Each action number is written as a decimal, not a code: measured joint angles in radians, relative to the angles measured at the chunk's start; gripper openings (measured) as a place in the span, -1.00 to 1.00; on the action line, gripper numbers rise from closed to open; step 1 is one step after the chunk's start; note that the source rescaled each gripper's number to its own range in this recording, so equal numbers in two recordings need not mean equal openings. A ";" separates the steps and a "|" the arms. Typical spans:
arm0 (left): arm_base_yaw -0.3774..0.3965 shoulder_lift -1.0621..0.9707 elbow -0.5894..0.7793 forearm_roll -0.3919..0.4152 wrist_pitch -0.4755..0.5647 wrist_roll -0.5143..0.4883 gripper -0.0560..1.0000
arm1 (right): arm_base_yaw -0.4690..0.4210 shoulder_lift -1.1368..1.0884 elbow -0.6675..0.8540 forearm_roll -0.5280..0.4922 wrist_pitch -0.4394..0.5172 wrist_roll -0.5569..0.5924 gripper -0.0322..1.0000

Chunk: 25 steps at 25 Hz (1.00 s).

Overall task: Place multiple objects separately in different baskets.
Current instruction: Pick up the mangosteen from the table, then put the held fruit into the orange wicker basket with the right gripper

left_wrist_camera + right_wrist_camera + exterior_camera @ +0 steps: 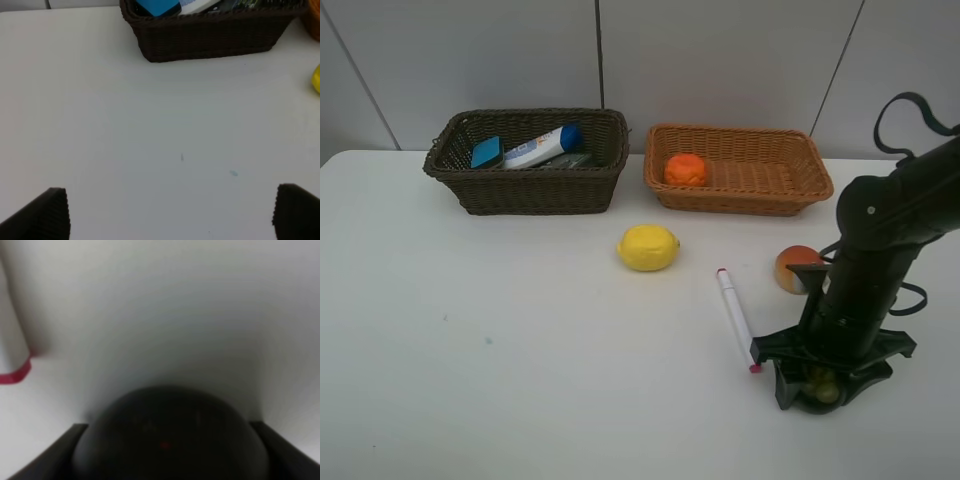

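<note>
My right gripper [820, 388] is down at the table's front right, its fingers against both sides of the dark green mangosteen [823, 382], which fills the bottom middle of the right wrist view [167, 440]. The white pink-tipped marker [736, 318] lies just left of it. The peach [796, 268] sits behind the gripper and the lemon [648, 247] at mid-table. The dark brown basket [525, 190] holds the eraser block [486, 152], the blue-capped tube [542, 147] and the green pump bottle [570, 160]. The light tan basket [760, 195] holds the orange [685, 169]. My left gripper [170, 215] is open over bare table.
The white table [500, 340] ends at a grey panelled wall behind the baskets. In the left wrist view the dark basket [210, 37] is ahead and the lemon's edge [316, 80] shows at the side. The right arm stands over the mangosteen.
</note>
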State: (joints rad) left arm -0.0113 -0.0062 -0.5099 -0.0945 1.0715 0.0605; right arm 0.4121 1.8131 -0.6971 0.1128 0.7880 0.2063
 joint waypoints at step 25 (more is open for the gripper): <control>0.000 0.000 0.000 0.000 0.000 0.000 1.00 | -0.193 0.170 -0.899 -0.186 0.205 -0.098 0.28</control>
State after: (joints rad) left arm -0.0113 -0.0062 -0.5099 -0.0945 1.0715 0.0605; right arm 0.2190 1.9828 -1.5959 -0.0731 0.9930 0.1079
